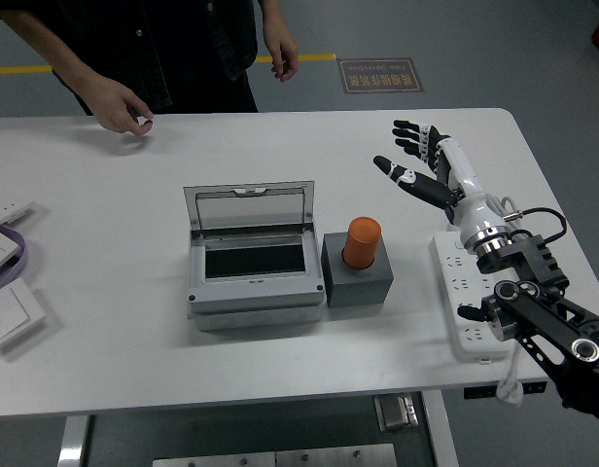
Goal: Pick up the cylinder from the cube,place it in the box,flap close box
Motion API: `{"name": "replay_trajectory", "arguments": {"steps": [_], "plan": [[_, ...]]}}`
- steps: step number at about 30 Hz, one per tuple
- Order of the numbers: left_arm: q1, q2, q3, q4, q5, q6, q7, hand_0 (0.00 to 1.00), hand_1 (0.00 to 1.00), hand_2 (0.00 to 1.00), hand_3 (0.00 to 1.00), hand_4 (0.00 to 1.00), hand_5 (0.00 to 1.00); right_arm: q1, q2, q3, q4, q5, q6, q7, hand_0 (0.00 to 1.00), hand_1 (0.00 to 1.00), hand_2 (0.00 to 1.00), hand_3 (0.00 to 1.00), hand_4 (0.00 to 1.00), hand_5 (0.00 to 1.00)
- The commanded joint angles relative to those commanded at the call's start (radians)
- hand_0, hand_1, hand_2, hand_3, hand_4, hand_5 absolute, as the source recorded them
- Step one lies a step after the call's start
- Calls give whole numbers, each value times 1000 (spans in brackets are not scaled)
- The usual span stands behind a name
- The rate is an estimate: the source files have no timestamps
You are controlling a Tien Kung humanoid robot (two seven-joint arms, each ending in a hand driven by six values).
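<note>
A white table (115, 350) is seen from above. Just right of the frame's centre, an orange cylinder (362, 242) stands upright on a dark grey cube (358, 275). Touching or just beside the cube's left side, a grey box (251, 263) sits with its lid flap raised at the back, so that the dark interior is exposed.

From the lower right corner of the frame, the robot's right arm is extended over the table. The right hand (426, 165) is held in the air to the upper right of the cylinder, well apart from it, with the fingers spread apart and nothing grasped. A white power strip (465, 302) lies beneath the forearm at the right.

At the left edge, white wall switches (8, 316) are laid out.

At the top of the frame, a person in dark clothing is standing at the far side; one hand (120, 110) is held just over the table's far edge and the other hand (282, 53) hangs free.
</note>
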Motion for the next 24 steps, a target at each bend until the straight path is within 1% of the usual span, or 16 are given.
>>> {"name": "replay_trajectory", "arguments": {"steps": [5, 6, 9, 11, 12, 24], "plan": [[-2, 0, 0, 0, 1, 0, 0, 625, 590, 613, 655, 744, 295, 6, 6, -73, -15, 28, 19, 14, 750, 737, 728, 707, 955, 330], [-2, 0, 1, 0, 1, 0, 0, 626, 590, 613, 655, 744, 294, 8, 6, -85, -17, 30, 22, 13, 728, 707, 705, 701, 946, 319], [-2, 1, 2, -1, 0, 0, 1, 626, 590, 613, 655, 744, 294, 14, 5, -111, -25, 33, 29, 10, 728, 707, 705, 701, 946, 319], [-2, 1, 2, -1, 0, 0, 1, 626, 590, 613, 655, 744, 294, 18, 3, -126, -30, 33, 31, 8, 728, 707, 705, 701, 946, 319], [-2, 1, 2, -1, 0, 1, 0, 626, 591, 613, 655, 744, 295, 19, 3, -132, -32, 34, 32, 8, 728, 703, 702, 697, 935, 284], [-9, 2, -2, -1, 4, 0, 0, 626, 593, 613, 654, 744, 295, 39, 1, -202, -58, 52, 53, 2, 727, 701, 690, 693, 923, 273]]}}
